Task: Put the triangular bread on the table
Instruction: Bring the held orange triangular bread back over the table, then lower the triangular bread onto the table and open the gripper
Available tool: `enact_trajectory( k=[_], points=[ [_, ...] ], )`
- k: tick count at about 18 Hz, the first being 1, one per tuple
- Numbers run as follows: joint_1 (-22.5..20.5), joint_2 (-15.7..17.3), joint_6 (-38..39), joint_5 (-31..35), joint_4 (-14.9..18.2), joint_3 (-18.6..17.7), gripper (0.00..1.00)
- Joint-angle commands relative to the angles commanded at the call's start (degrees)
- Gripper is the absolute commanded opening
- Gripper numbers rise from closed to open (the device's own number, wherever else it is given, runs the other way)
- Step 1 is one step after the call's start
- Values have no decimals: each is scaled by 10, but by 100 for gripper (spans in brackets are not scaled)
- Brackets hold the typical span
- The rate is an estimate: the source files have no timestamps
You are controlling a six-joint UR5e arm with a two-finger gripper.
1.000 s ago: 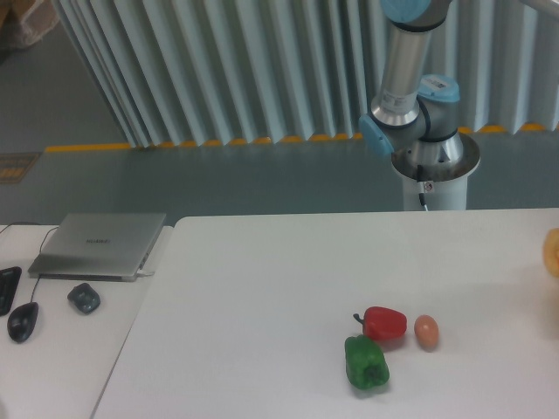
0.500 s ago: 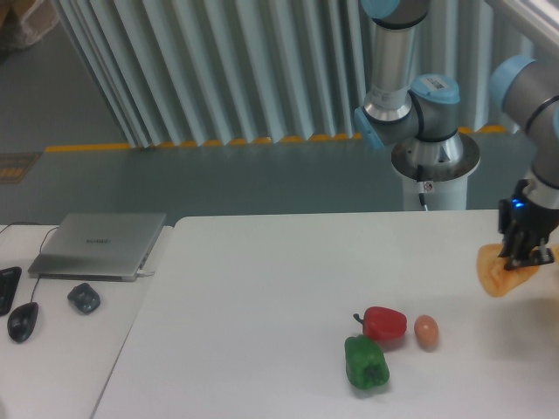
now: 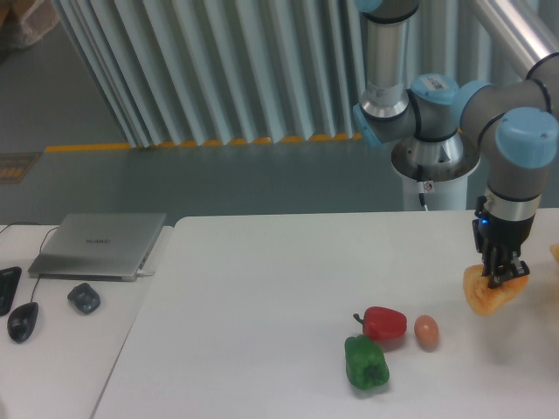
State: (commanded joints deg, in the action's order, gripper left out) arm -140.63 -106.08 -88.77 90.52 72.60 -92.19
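Note:
The triangular bread (image 3: pixel 486 295), a yellow-orange wedge, hangs at the right side of the white table (image 3: pixel 262 288), held a little above its surface. My gripper (image 3: pixel 500 273) points straight down and is shut on the bread's upper edge. The bread sits to the right of a small brown egg (image 3: pixel 426 332).
A red pepper (image 3: pixel 384 323) and a green pepper (image 3: pixel 366 362) lie left of the egg. On the adjoining desk at left are a closed laptop (image 3: pixel 98 244) and two mice (image 3: pixel 84 298). The arm's base (image 3: pixel 434 166) stands behind the table's far edge. Another yellow-orange object (image 3: pixel 555 253) shows at the right border.
The arm has come in from the right with the bread in its gripper, moving left and slightly lower over the table. The peppers and egg have not moved.

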Motion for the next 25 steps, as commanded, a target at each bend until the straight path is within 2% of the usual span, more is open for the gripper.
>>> enact_trajectory(
  k=[5, 7, 8, 9, 10, 11, 15, 18, 22, 25],
  points=[
    [1, -35, 4, 12, -3, 2, 23],
    [0, -37, 4, 12, -2, 3, 28],
    [0, -37, 4, 12, -2, 4, 37],
    [0, -39, 4, 12, -2, 4, 52],
    [0, -40, 3, 12, -3, 4, 71],
    [0, -40, -2, 12, -4, 4, 98],
    [0, -33, 3, 11, -4, 10, 100],
    [2, -29, 1, 5, -7, 34, 100],
    [5, -21, 3, -60, -4, 49, 100],
    [9, -10, -4, -40, 15, 54, 100]
  ],
)
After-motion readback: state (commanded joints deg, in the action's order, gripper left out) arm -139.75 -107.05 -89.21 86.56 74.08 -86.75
